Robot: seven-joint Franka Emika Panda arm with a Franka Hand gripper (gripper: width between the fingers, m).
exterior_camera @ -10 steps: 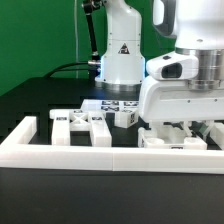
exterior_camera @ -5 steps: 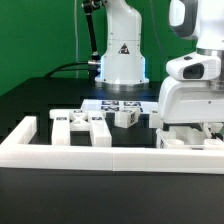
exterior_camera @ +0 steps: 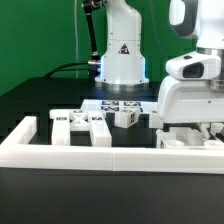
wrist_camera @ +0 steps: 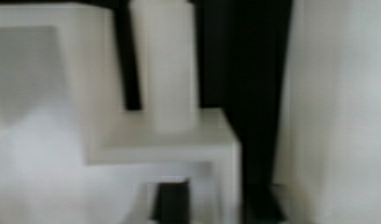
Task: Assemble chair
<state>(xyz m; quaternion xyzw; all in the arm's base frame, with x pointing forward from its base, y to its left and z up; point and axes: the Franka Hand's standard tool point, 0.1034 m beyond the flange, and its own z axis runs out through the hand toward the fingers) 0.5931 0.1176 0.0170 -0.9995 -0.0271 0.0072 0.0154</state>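
Fingers (wrist_camera: 169, 205) near blocky white chair (wrist_camera: 160, 145) pieces

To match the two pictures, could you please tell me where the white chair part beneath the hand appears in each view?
Exterior view: the chair part lies at the exterior view's right, under the hand, just behind the border frame.
Wrist view: the chair part, blurred and close, fills mid-picture.
Shared landmark: the black table.

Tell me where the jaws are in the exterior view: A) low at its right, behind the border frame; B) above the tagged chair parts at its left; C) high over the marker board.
A: they sit low at the right, just behind the border frame.
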